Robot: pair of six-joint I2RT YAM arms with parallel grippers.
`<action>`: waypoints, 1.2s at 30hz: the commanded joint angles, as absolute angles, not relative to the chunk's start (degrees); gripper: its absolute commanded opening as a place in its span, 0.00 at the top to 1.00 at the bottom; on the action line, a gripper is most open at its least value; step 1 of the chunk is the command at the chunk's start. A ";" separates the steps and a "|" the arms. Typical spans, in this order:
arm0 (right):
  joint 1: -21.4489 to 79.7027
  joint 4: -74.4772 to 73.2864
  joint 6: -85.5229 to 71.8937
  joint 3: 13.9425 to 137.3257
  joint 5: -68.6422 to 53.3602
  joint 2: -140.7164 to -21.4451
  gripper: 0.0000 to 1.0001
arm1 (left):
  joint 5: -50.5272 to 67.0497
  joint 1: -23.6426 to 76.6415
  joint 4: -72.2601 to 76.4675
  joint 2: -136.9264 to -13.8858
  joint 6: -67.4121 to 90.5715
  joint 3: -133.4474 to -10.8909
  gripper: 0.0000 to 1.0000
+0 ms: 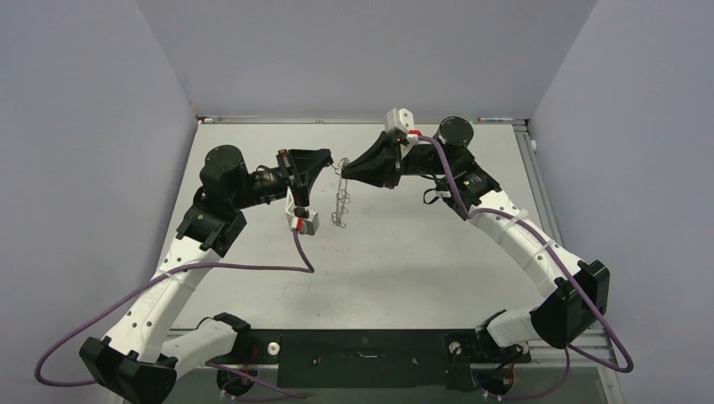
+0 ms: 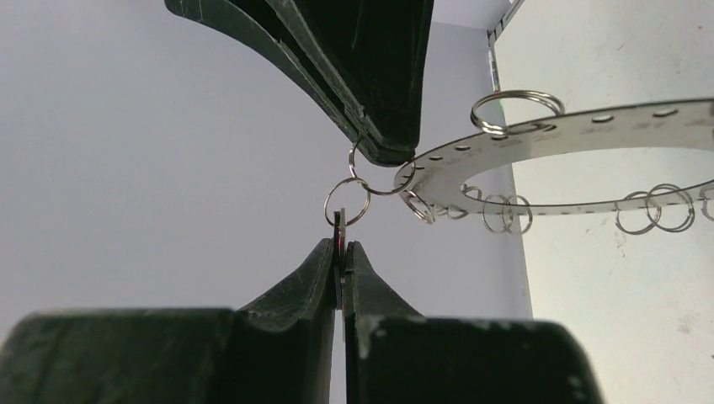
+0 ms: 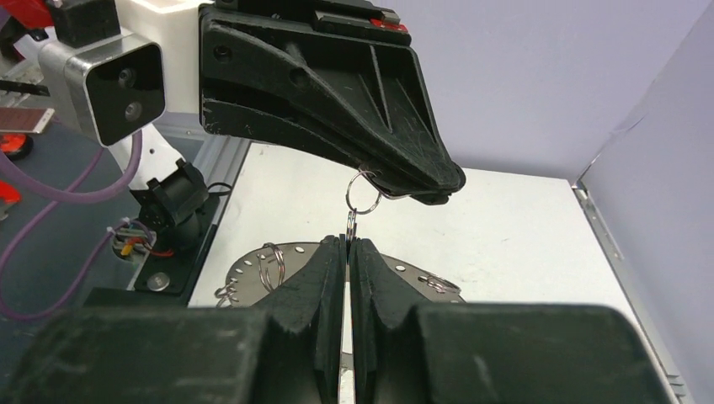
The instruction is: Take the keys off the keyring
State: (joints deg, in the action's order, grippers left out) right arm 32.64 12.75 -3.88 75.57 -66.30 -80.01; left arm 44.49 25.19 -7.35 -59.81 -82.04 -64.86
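The keyring [image 1: 340, 204], a flat grey ring with small wire loops on its rim, hangs in the air between my two grippers. In the left wrist view my left gripper [image 2: 341, 248] is shut on a thin wire loop seen edge-on, which links to another loop [image 2: 347, 202]. That loop links to a third loop pinched in my right gripper [image 2: 383, 151] and threaded through the keyring's rim [image 2: 572, 135]. In the right wrist view my right gripper [image 3: 347, 244] is shut on a loop, the left gripper [image 3: 421, 181] is just above, and the keyring [image 3: 253, 257] is below.
The white table [image 1: 404, 252] lies under the hanging ring. Grey walls close the left, back and right sides, with a metal rail [image 1: 354, 120] along the back edge. The two gripper tips [image 1: 340, 169] nearly touch above the middle of the table.
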 commanded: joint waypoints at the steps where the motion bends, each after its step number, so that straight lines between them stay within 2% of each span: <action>1: 32.51 12.85 3.24 75.94 -69.15 -77.61 0.95 | 43.98 24.79 -5.26 -60.22 -77.04 -68.27 1.00; 22: 34.86 -14.75 33.80 86.96 -70.35 -81.92 0.95 | 43.44 29.10 -17.70 -64.20 -69.06 -78.15 1.00; 36: 36.02 -21.35 43.03 90.85 -68.28 -83.69 0.95 | 39.06 33.71 -25.07 -65.55 -66.37 -80.94 1.00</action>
